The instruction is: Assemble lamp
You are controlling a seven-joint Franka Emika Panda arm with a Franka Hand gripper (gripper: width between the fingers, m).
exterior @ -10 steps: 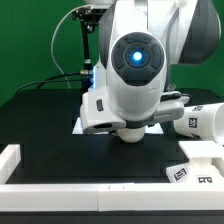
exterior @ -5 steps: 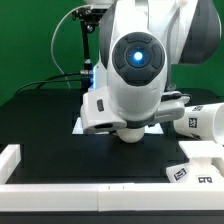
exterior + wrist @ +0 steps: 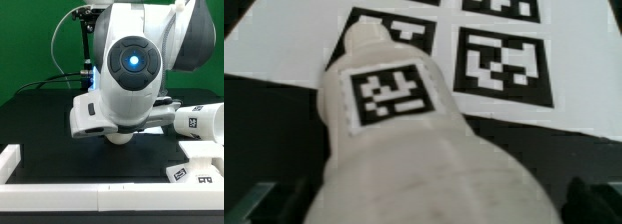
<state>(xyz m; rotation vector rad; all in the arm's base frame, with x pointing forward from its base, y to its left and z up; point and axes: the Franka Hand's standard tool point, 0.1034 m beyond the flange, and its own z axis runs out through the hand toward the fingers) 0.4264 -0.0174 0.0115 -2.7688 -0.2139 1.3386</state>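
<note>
The arm's wrist block has been shifted toward the exterior view's left and tilted, so that its corner on that side now sits lower. The blue-lit joint above it has been carried slightly down and leftward. The white patch formerly seen beneath the block's left corner has been covered.

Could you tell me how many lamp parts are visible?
3: shade at the exterior view's right edge, base in front, bulb over the marker board in wrist view; arm may hide others.
</note>
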